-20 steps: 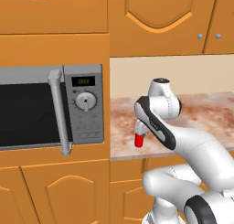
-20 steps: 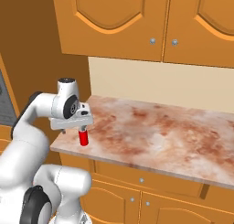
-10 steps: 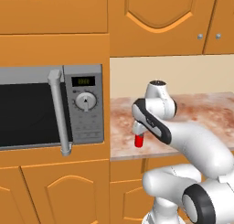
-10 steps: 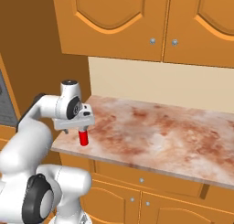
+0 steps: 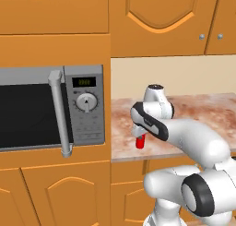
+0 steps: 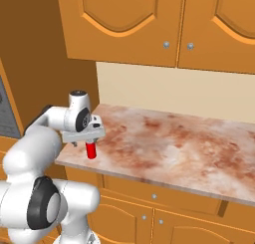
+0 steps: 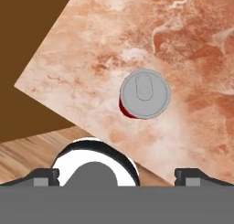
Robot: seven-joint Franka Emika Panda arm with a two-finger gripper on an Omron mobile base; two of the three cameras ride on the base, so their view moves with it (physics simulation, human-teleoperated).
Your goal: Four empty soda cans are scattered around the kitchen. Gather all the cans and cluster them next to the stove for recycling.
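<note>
One red soda can (image 5: 140, 142) (image 6: 91, 150) stands upright near the front left corner of the marble counter (image 6: 189, 143). From the hand view I look straight down on its silvery top (image 7: 145, 93). My gripper (image 5: 138, 132) (image 6: 85, 140) (image 7: 118, 177) hangs just above the can, open, its jaws spread wide with nothing between them. The fingertips (image 7: 45, 177) sit far apart at the bottom of the hand view, and the can lies a little off from the midline between them. The stove is out of view.
A grey microwave (image 5: 50, 110) is built into the cabinet wall left of the counter. Orange wall cabinets (image 6: 149, 24) hang over the counter. The counter's left and front edges (image 7: 55, 104) run close by the can, with plank floor below.
My hand has sunk slightly toward the can and shifted a little sideways over it. The can has stayed in place and the jaws have stayed open.
</note>
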